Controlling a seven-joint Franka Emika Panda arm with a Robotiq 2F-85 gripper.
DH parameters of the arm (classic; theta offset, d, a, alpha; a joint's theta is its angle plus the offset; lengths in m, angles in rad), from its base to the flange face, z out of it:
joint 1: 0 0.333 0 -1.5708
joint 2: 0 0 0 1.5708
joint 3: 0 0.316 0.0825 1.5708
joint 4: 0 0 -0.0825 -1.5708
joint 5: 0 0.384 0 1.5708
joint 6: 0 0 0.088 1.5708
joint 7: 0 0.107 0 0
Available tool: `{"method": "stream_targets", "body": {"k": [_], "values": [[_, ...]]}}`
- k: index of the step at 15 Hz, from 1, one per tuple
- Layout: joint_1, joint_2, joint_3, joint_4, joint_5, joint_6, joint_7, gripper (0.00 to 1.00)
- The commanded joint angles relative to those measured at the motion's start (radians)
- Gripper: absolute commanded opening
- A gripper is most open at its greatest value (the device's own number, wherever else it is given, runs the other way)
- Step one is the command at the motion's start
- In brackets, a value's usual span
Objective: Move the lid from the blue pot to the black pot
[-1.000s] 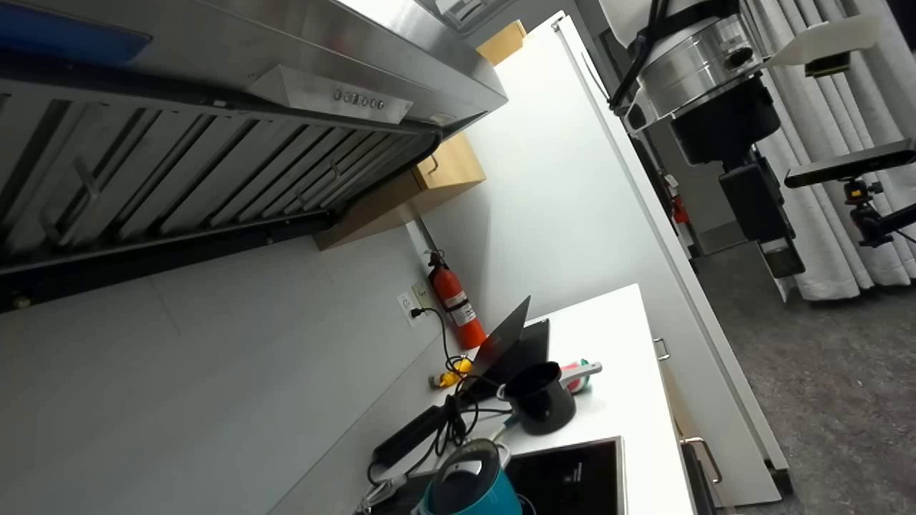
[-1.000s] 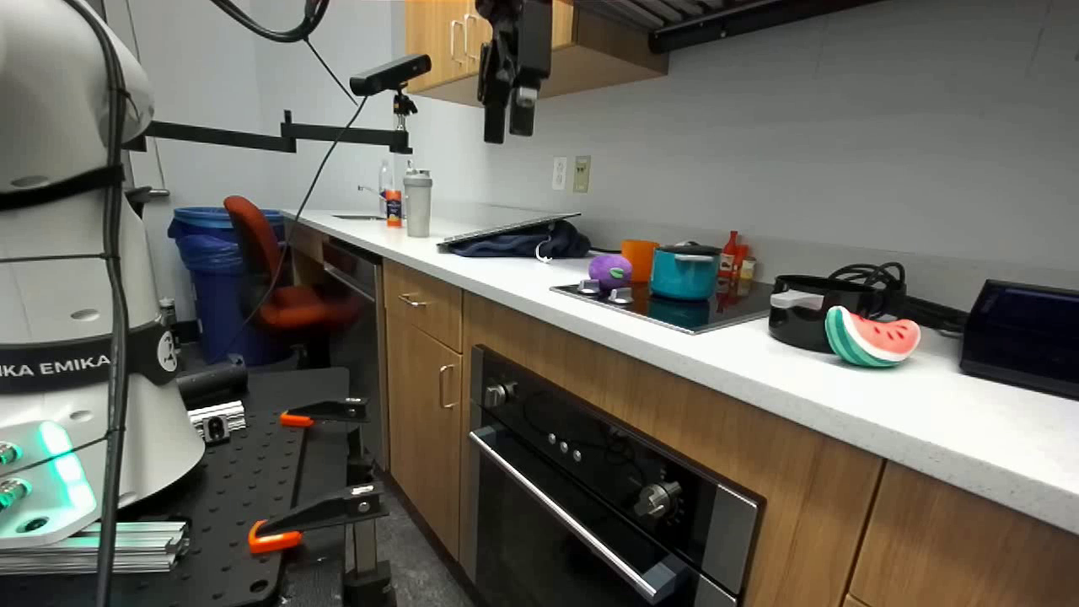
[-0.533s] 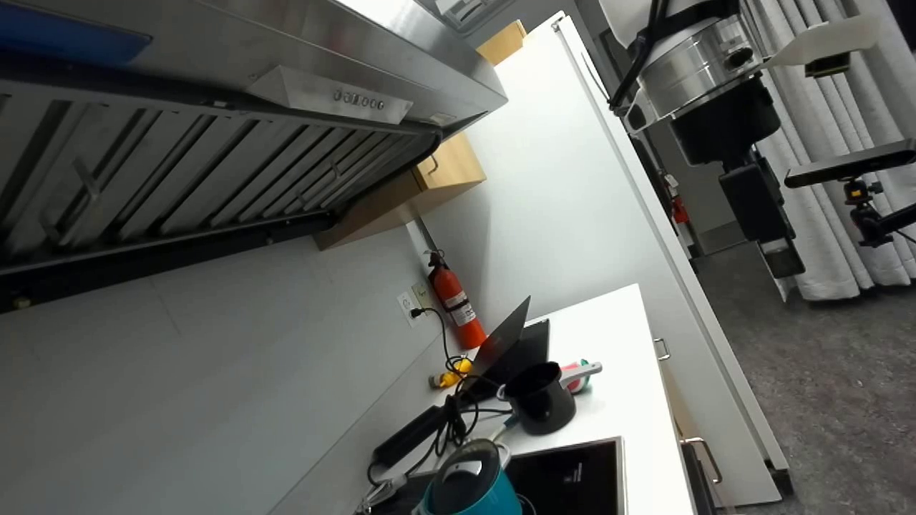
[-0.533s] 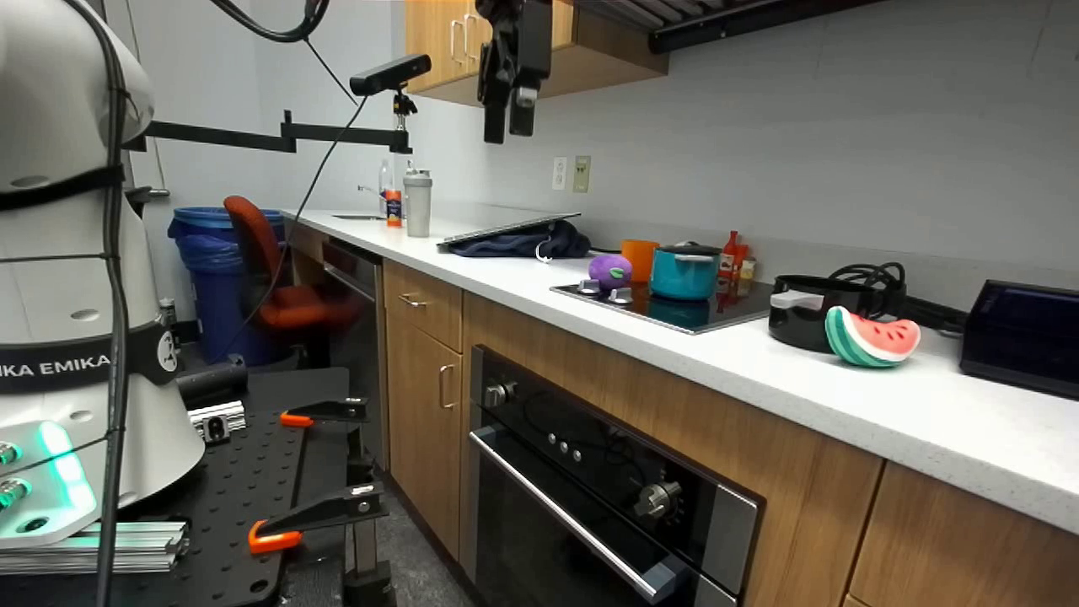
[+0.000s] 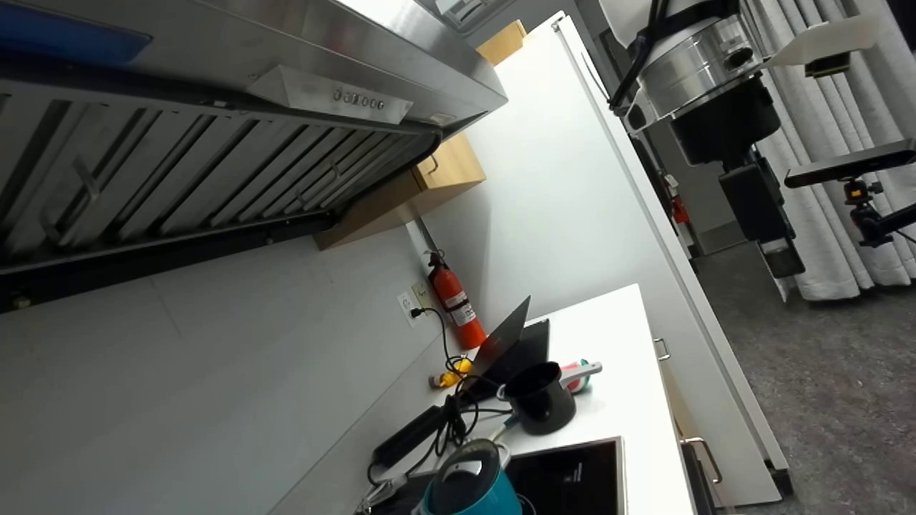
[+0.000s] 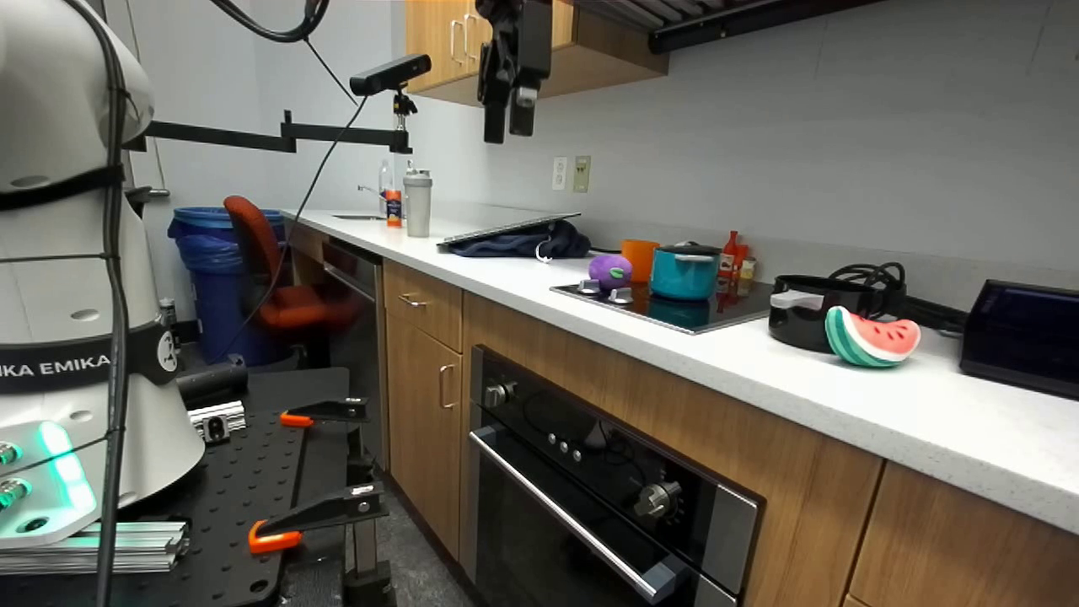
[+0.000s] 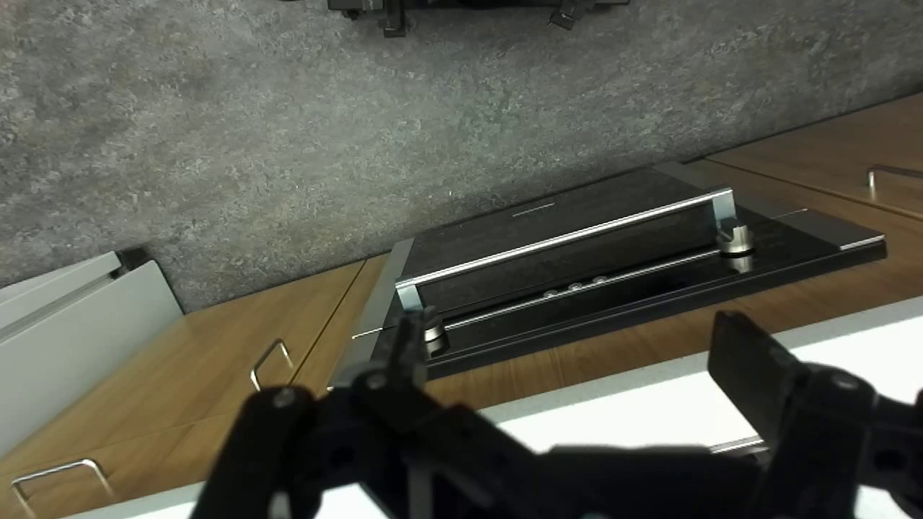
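The teal-blue pot (image 6: pixel 681 276) stands on the black cooktop; it is cut off at the bottom of an exterior view (image 5: pixel 494 497). The dark lid (image 5: pixel 458 488) sits on the blue pot; its edge also shows in an exterior view (image 6: pixel 693 249). The black pot (image 6: pixel 792 327) stands on the white counter beside the cooktop, its top uncovered in an exterior view (image 5: pixel 545 413). My gripper (image 7: pixel 570 335) is open and empty, its fingers wide apart. In both exterior views the gripper (image 6: pixel 508 126) (image 5: pixel 783 268) hangs high, away from both pots. No pot shows in the wrist view.
A watermelon toy (image 6: pixel 877 337) rests against the black pot. A purple toy (image 6: pixel 609 271), an orange cup (image 6: pixel 638 260) and red bottles (image 6: pixel 730 257) stand near the blue pot. Cables (image 5: pixel 451 422) lie behind the pots. A range hood (image 5: pixel 215 143) overhangs the counter.
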Motion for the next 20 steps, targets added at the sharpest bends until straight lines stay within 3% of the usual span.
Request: {"method": "stream_targets", "body": {"k": [1, 16, 17, 20], "values": [[-0.005, 0.000, 0.004, 0.002, 0.003, -0.002, -0.002, 1.00], [-0.005, 0.000, 0.005, 0.002, 0.001, -0.004, -0.001, 1.00], [-0.056, 0.059, -0.067, 0.128, -0.058, -0.064, -0.092, 1.00], [-0.072, 0.113, -0.102, 0.200, -0.101, -0.051, -0.147, 1.00]]}}
